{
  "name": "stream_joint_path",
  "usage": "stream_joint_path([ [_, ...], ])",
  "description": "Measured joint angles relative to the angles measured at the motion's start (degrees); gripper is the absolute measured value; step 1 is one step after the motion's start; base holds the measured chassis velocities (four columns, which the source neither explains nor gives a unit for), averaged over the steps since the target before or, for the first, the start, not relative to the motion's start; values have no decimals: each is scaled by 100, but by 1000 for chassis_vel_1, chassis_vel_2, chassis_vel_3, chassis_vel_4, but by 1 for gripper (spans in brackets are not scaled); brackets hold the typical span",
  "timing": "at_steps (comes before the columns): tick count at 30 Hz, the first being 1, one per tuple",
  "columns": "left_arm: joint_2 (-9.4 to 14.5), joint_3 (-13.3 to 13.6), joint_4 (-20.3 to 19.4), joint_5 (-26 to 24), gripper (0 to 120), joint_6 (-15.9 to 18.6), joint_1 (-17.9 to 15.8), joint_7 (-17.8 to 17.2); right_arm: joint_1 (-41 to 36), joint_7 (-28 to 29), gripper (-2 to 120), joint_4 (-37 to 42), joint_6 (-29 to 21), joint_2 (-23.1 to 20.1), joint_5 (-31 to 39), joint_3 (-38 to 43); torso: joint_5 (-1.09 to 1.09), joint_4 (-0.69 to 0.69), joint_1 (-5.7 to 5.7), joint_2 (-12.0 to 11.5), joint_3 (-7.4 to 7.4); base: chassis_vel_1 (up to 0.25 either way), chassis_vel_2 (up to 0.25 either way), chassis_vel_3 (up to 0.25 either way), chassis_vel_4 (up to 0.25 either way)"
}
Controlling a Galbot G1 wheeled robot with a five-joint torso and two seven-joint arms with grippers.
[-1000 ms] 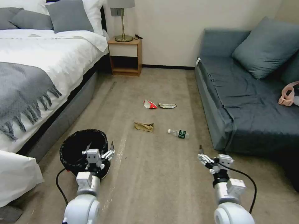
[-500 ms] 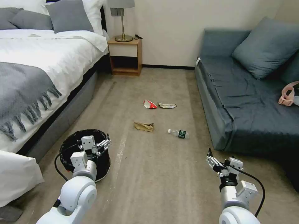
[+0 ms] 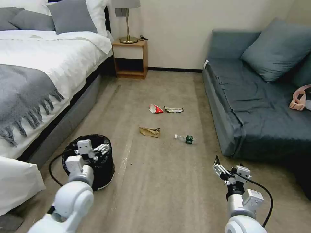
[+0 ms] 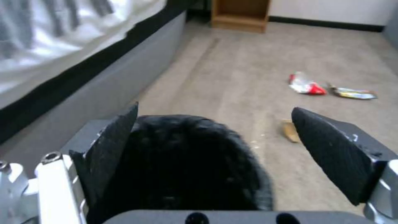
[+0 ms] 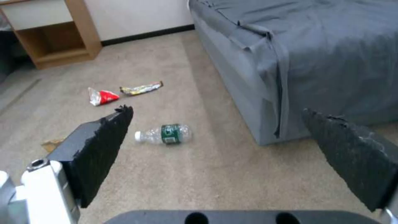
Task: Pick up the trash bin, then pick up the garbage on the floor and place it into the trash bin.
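Note:
The trash bin [image 3: 104, 168], wrapped in a black bag, stands on the carpet beside the bed. My left gripper [image 3: 94, 150] hovers open just above its mouth; in the left wrist view the bin [image 4: 186, 161] sits between and below the spread fingers of the left gripper [image 4: 215, 109]. The garbage lies further ahead: a brown paper bag [image 3: 149, 131], a red-and-white packet [image 3: 155, 108], a foil wrapper [image 3: 173, 110] and a clear bottle [image 3: 185, 138]. Low at the right, my right gripper [image 3: 226, 167] is open and holds nothing, with the bottle [image 5: 165, 134] lying ahead of it.
A white bed [image 3: 39, 74] with a grey throw runs along the left. The blue-grey sofa [image 3: 256, 103] lines the right side. A wooden nightstand [image 3: 130, 60] with a lamp stands at the far wall. Open carpet lies between bed and sofa.
My left gripper has moved leftward and a little up, from the bin's right rim to over its mouth. The right gripper has pulled back. The garbage has not moved.

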Motion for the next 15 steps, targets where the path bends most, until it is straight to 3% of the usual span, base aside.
stream_joint_path([
  [3, 347, -436, 79, -517, 98, 129, 17, -70, 10, -27, 100, -88, 69, 63, -62, 3, 0, 0, 0, 0, 0, 0, 0, 0, 0],
  [7, 518, -655, 110, -787, 97, 235, 56, -91, 31, -46, 100, -165, 99, 133, -137, -1, 0, 0, 0, 0, 0, 0, 0, 0, 0],
  [8, 619, -810, 112, -1115, 96, 426, 58, -159, 39, -52, 100, -196, 111, 178, -183, -8, 0, 0, 0, 0, 0, 0, 0, 0, 0],
  [9, 619, -810, 112, -1115, 96, 426, 58, -159, 39, -52, 100, -196, 111, 178, -183, -8, 0, 0, 0, 0, 0, 0, 0, 0, 0],
  [11, 795, -1170, 123, -1969, 96, 999, -35, -416, 44, -70, 100, -216, 137, 294, -264, -31, 0, 0, 0, 0, 0, 0, 0, 0, 0],
  [12, 795, -1170, 123, -1969, 96, 999, -35, -416, 44, -70, 100, -216, 137, 294, -264, -31, 0, 0, 0, 0, 0, 0, 0, 0, 0],
  [15, 914, -1528, 170, -2520, 96, 1370, -109, -529, 43, -92, 100, -249, 195, 404, -353, -67, 0, 0, 0, 0, 0, 0, 0, 0, 0],
])
